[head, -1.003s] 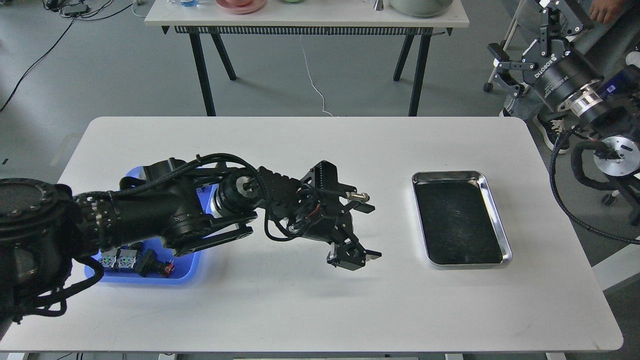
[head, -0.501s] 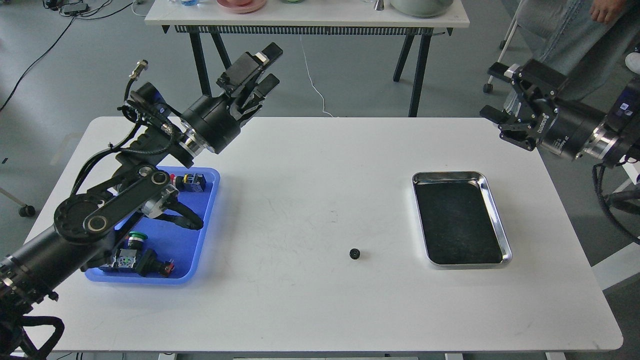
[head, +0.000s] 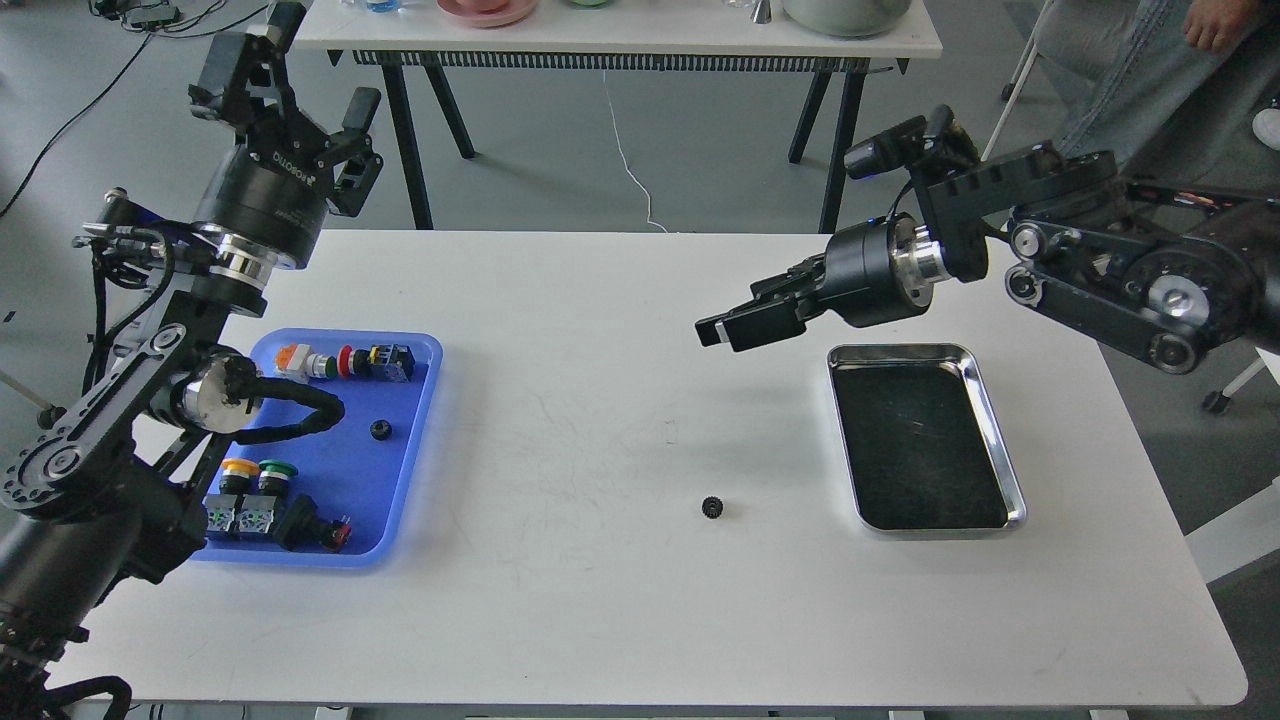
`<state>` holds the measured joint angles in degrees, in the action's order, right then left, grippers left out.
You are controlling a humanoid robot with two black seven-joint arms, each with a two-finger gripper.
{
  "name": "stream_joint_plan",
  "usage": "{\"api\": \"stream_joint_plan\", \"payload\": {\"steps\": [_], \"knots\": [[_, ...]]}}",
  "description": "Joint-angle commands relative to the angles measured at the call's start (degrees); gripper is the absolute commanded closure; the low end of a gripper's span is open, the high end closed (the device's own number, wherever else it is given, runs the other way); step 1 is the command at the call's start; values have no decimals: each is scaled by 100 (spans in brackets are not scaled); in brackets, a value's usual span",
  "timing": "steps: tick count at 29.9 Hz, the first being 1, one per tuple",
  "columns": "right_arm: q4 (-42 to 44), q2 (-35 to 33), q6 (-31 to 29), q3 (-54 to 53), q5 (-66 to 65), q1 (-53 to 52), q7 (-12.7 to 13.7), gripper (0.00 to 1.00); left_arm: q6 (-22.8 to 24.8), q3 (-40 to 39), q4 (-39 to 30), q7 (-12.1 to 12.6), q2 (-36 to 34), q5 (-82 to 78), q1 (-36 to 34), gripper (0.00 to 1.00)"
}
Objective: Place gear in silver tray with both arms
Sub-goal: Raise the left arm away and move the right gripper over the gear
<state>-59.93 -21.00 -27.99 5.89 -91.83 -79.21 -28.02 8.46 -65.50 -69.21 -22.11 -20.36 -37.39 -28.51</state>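
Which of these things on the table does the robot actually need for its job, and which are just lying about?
Needed for the job:
- small black gear on the bare table
- silver tray, nothing in it
- left gripper, raised and open
- right gripper

Just lying about:
- blue tray
- push-button switches in it
- another small gear in it

white table, gear, silver tray, blue tray

Single head view, high, facing forward-down over whole white table; arms enter from sides.
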Motion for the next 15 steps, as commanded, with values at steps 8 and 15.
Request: {"api": "stream_joint_plan", "payload": {"steps": [8,15], "knots": [[174,1229,-1,641,-1530,458,2,0,33,-33,-93,40,32,136,12,0],[596,1704,-1,677,-2181,775,2,0,33,-33,-102,40,15,136,12,0]]}}
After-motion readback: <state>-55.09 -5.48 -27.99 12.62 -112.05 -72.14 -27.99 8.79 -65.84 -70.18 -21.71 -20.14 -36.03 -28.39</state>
